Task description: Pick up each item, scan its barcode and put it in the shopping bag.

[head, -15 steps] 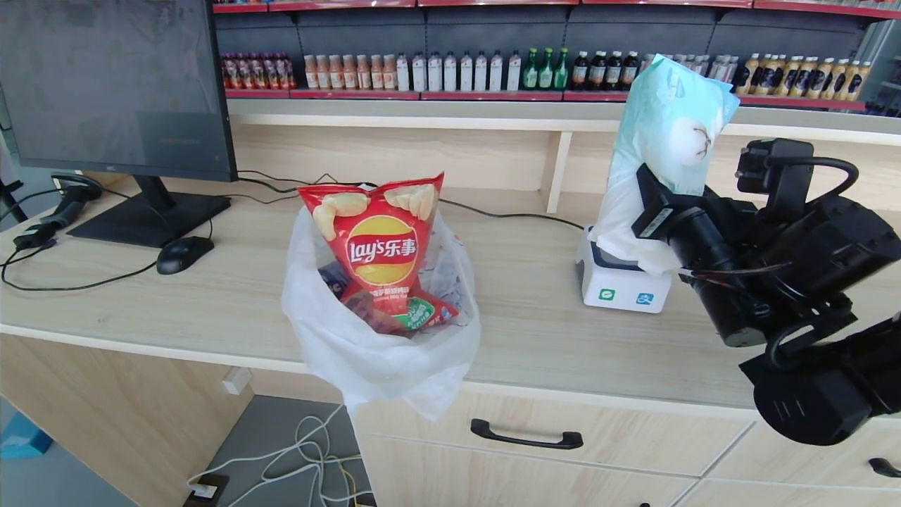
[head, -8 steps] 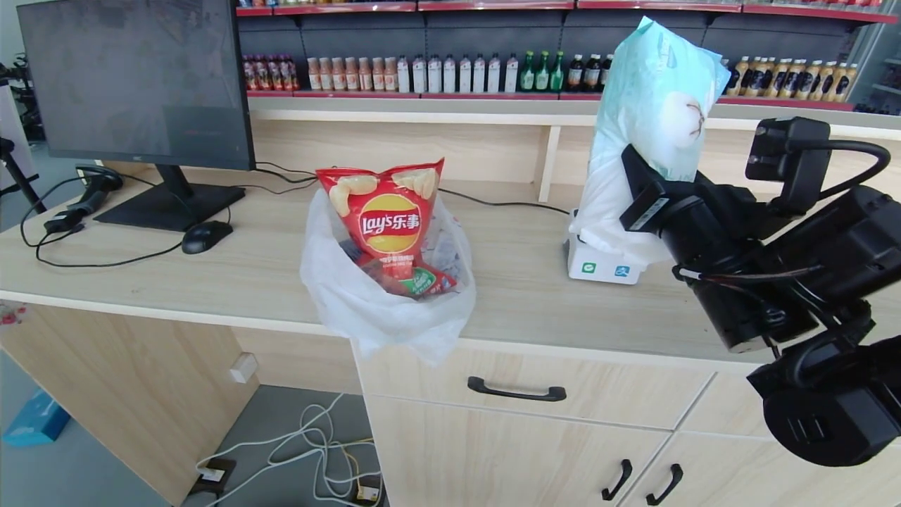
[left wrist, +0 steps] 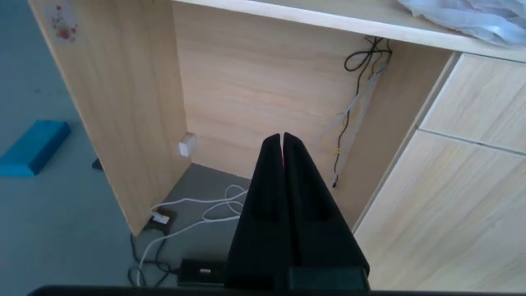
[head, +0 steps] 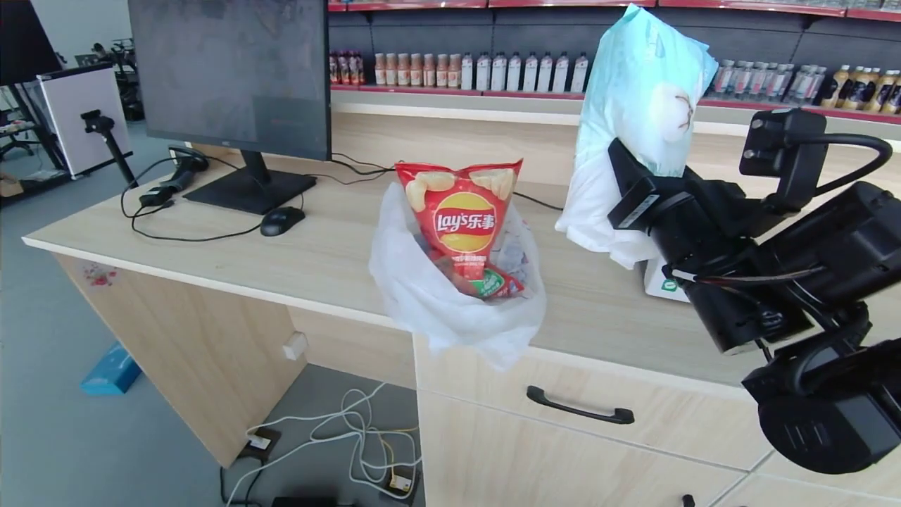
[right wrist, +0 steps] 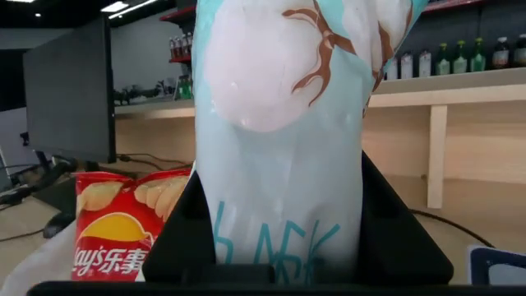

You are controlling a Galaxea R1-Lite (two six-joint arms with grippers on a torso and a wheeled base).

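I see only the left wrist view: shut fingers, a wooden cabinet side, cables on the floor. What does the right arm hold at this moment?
Observer: The right gripper is shut on a pale blue and white soft pack, held upright above the counter.
Operator: Where is the shopping bag?
Observer: The shopping bag stands at the counter's front edge, to the robot's left of the pack, with a red chips bag sticking up out of it.
Operator: And the scanner?
Observer: A small white scanner box sits on the counter, partly hidden behind the right arm.
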